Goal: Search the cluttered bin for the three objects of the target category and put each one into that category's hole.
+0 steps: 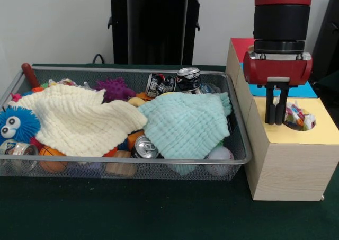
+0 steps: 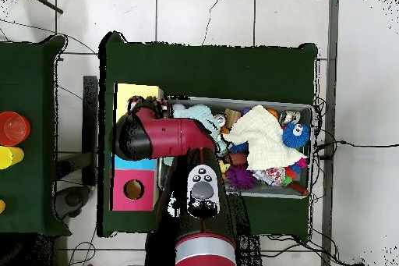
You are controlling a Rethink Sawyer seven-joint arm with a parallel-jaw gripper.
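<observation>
Yellow-topped wooden box (image 1: 296, 160) at the right of the front view is where your gripper (image 1: 277, 118) hangs, jaws clenched together with nothing in them, right beside the hole (image 1: 300, 119), where a multicoloured crumpled wrapper already sits. Over on the left, the wire bin (image 1: 241, 144) holds a cream cloth (image 1: 79, 121), a mint cloth (image 1: 185, 123), cans (image 1: 144, 148) and a blue fuzzy toy (image 1: 16, 124) on the green counter (image 1: 132, 213).
</observation>
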